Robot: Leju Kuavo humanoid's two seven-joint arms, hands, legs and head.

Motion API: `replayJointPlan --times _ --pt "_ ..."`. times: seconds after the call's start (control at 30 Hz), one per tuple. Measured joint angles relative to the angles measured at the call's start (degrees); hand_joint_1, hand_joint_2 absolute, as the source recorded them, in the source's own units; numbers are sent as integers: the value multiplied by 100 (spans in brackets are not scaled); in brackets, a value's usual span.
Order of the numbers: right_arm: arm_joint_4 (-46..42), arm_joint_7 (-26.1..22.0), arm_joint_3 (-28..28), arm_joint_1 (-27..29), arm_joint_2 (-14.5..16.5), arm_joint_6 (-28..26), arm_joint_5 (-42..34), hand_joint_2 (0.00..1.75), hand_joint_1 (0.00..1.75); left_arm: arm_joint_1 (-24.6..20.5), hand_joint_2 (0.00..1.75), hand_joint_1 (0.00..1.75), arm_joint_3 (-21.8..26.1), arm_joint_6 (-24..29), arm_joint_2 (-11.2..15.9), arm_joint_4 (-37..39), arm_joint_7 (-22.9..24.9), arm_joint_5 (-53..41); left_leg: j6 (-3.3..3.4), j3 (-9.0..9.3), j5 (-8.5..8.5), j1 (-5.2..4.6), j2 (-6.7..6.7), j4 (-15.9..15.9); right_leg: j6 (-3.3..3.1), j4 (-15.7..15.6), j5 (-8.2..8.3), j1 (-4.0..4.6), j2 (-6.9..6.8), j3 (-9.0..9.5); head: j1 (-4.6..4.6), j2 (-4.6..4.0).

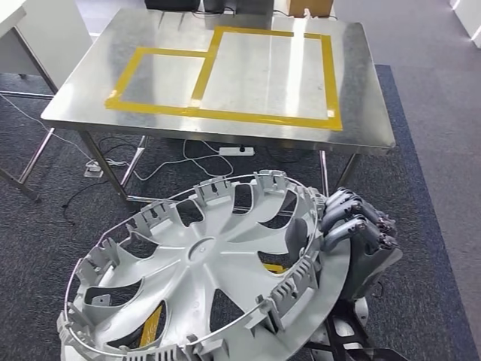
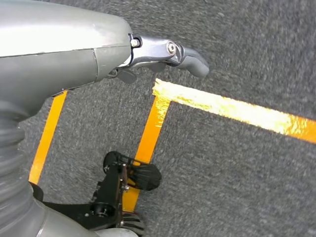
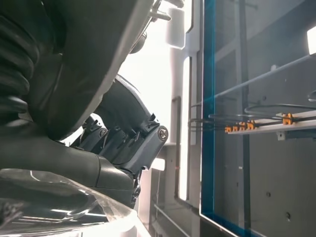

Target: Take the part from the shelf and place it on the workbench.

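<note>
Wheel cover (image 1: 204, 271) being held low in the foreground of the head view, grey plastic, inner face turned up, clips and a thin wire ring running around its rim, tilting slightly with the far edge higher. Gripping it at the right-hand rim with the right hand (image 1: 357, 226), dark fingers (image 1: 346, 207) curling over the edge from outside and pressing against the row of clips. Hanging short of the workbench (image 1: 363, 113), apart from it and lower than its top, over dark grey carpet (image 1: 431, 188). Facing that steel workbench head-on, yellow tape (image 1: 227, 116) marking out two adjoining rectangles on its top, a white power strip (image 1: 235, 150) and loose cables lying on the floor beneath it. Looking down from the left wrist at the same carpet crossed by orange tape strips (image 2: 238, 111), with the left hand (image 2: 74, 54) above it, one grey finger (image 2: 186, 54) stretching out straight with nothing against it; not possible to tell whether this hand is grasping anything, the other fingers being hidden. Seeing the right hand's dark fingers (image 3: 126, 143) bunched together in the right wrist view.
</note>
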Motion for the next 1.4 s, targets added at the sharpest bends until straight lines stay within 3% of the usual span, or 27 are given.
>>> replayJointPlan --times 0.03,0.1,0.17,0.23,0.3,0.37,0.4,0.43,0.47,0.53,0.57,0.6,0.73,0.8,0.87,0.9,0.93,0.97,1.03,1.07,1.13,1.23,1.27,1.37,1.4 --pt "4 0 1 -3 -2 0 0 175 175 -8 175 0 1 -1 1 -1 0 -1 -31 3 -18 3 -64 14 1 -343 158 -24 148 157 -2 0" --pt "16 -1 3 -6 -5 1 1 175 175 -21 175 0 3 -9 1 -1 5 -2 -100 -32 -25 24 -171 30 -19 -681 209 -47 377 332 -6 0" --pt "25 -1 7 -5 -7 4 7 175 175 -19 175 0 7 -15 5 -1 11 -3 -174 -64 -8 53 -266 19 -76 -728 178 -39 343 372 -9 0" --pt "30 1 12 -8 -7 7 5 175 175 -12 175 0 9 -14 3 -2 14 -7 -234 -122 -96 45 -110 158 -162 -766 172 -41 227 430 -24 0" --pt "32 1 22 -13 -8 9 -29 175 175 -24 175 0 10 -13 -7 -2 16 -20 -267 -388 -389 23 194 739 -238 -791 153 -33 105 484 -49 0" --pt "32 0 40 -14 -10 9 -74 175 175 -27 175 0 10 -13 -11 -2 17 -38 -279 -747 -673 23 308 1465 -274 -790 131 -13 9 505 -63 0" --pt "32 0 49 -14 -12 9 -87 175 175 -20 175 0 11 -13 -11 -2 17 -46 -277 -837 -689 23 319 1637 -278 -790 124 -7 -21 512 -63 0" --pt "32 0 55 -15 -14 9 -93 175 175 -13 175 0 12 -13 -10 -2 17 -50 -268 -821 -592 22 320 1590 -278 -789 117 -2 -42 521 -65 0" --pt "32 0 59 -16 -16 8 -94 175 175 -10 175 0 13 -13 -9 -2 17 -52 -251 -695 -404 19 321 1322 -272 -789 109 2 -54 535 -64 0" --pt "32 0 66 -19 -18 7 -93 175 175 -14 175 0 15 -13 0 -2 17 -55 -193 -302 -35 -1 328 532 -245 -786 87 19 -64 561 -64 0" --pt "32 0 73 -21 -19 7 -92 175 175 -20 175 0 16 -13 3 -2 17 -57 -170 -157 47 -14 334 235 -221 -783 77 30 -64 563 -62 0" --pt "33 0 80 -23 -22 8 -91 175 175 -22 175 0 16 -14 4 -2 18 -58 -153 -81 61 -28 340 72 -195 -785 71 38 -65 561 -60 0" --pt "34 1 98 -32 -32 8 -90 175 175 -11 175 0 20 -34 -1 -2 19 -61 -69 -26 48 -20 344 -43 -69 -754 15 34 -81 537 -51 0" --pt "34 2 98 -39 -42 7 -90 175 175 -20 175 0 22 -37 1 -2 18 -64 -12 11 59 5 346 -82 -24 -293 -227 31 -87 296 -33 0" --pt "37 2 99 -42 -58 7 -91 175 175 -16 175 0 23 -46 1 -2 17 -68 19 19 48 4 345 -81 8 506 -530 31 -89 -138 -21 0" --pt "39 2 101 -41 -67 7 -87 175 175 -8 175 0 23 -51 -1 -2 17 -69 24 27 37 4 344 -80 22 783 -574 29 -89 -313 -21 0" --pt "42 3 102 -40 -77 6 -79 175 175 -2 175 0 23 -55 -3 -2 17 -72 24 41 25 6 341 -79 31 850 -501 26 -90 -389 -20 0" --pt "44 3 103 -41 -86 5 -66 175 175 2 175 0 23 -57 -4 -2 17 -75 16 63 7 10 336 -79 32 671 -318 21 -92 -340 -20 0" --pt "45 4 107 -45 -99 4 -30 175 175 1 175 0 25 -66 -9 -2 17 -84 -21 121 -39 11 323 -75 20 -102 117 13 -97 -4 -18 0" --pt "45 4 110 -51 -103 4 -8 175 175 -1 175 0 25 -70 -11 -2 17 -87 -53 138 -66 1 315 -65 -2 -462 232 14 -97 179 -19 0" --pt "45 5 118 -59 -107 4 24 175 175 -3 175 0 26 -74 -15 -2 16 -92 -116 150 -99 -18 308 -63 -64 -775 246 30 -93 359 -24 0" --pt "45 7 131 -62 -112 4 33 175 175 -9 175 0 27 -76 -16 -2 15 -94 -206 153 -159 -5 318 -32 -176 -809 215 26 -88 416 -33 0" --pt "45 7 135 -64 -113 4 36 175 175 -14 175 0 27 -76 -17 -2 15 -95 -232 97 -239 -1 325 109 -213 -818 204 16 -95 444 -44 0" --pt "51 7 144 -68 -114 4 96 175 175 -6 175 0 27 -74 -20 -2 16 -96 -272 -417 -647 3 336 1122 -295 -824 142 17 -114 518 -71 0" --pt "56 7 146 -69 -114 4 133 175 175 6 175 0 28 -72 -20 -2 17 -96 -274 -599 -710 3 336 1420 -305 -823 119 23 -110 540 -71 0"
